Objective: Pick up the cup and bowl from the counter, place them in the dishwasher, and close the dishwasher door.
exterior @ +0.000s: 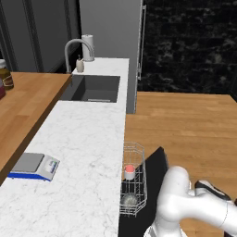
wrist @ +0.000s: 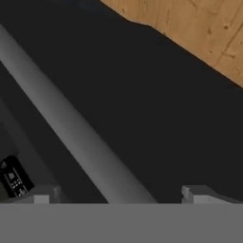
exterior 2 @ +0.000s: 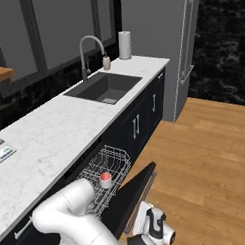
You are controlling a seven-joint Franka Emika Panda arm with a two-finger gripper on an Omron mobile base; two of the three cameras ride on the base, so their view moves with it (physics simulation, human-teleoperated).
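**Dishes are loaded, now it's just the door**

So the cup point(exterior: 130, 171) is sitting upright in the white wire rack point(exterior: 134, 180), which is pulled out past the front edge of the counter point(exterior: 78, 152). The bowl point(exterior: 130, 200) is in the same rack, closer to the camera in the left base view, a little apart from the cup. Makes sense that they're parked there: that's the loading part done, as far as I can judge, so nothing is left to fetch off the marble.

The dishwasher door point(exterior 2: 138, 190) is hanging partway open, tilted up off the wooden floor point(exterior 2: 205, 156), with the rack poking out above it. My guess is the rack has to slide back in, or get pushed in by the door, before it can shut.

In the hand view the gripper point(wrist: 118, 194) is right up against the dark door panel, with the long grey handle bar point(wrist: 71, 128) running diagonally and passing between the two fingertips point(wrist: 197, 194). The jaws are spread wide, nothing pinched. In the right base view the hand hangs low, just beside the door's outer edge. Looks to me like it's placed there to shove or lift the door from the handle side instead of grabbing it.

Further out: the sink point(exterior 2: 104, 88) and faucet point(exterior 2: 90, 53) near the far end of the counter, and a scale point(exterior: 33, 166) by its left edge.
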